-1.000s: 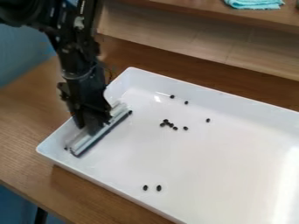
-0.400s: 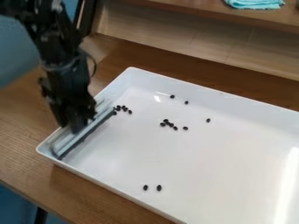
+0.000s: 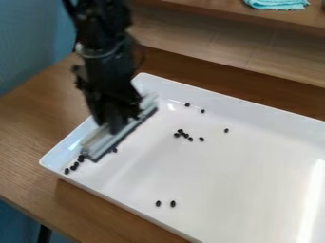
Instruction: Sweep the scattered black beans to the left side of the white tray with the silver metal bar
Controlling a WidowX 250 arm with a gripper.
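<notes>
A brown wooden desk (image 3: 28,133) carries a large white rectangular tray (image 3: 234,190) with raised walls, set at a slant. Behind it, a wooden shelf (image 3: 190,12) runs along the top edge of the view. The black robot arm (image 3: 101,52) comes down from the upper left over the tray's left end. Its end effector (image 3: 117,124) is pinching a pale, squeegee-like bar (image 3: 100,143) with a dark lower edge, which lies slantwise, roughly along the tray's left wall; whether it touches the tray floor I cannot tell. A folded turquoise cloth (image 3: 277,4) lies on the shelf. Small black beans (image 3: 173,203) are scattered in the tray: some by its left corner, one just beside the bar, a cluster near the middle, a few toward the far wall and a pair toward the near wall.
</notes>
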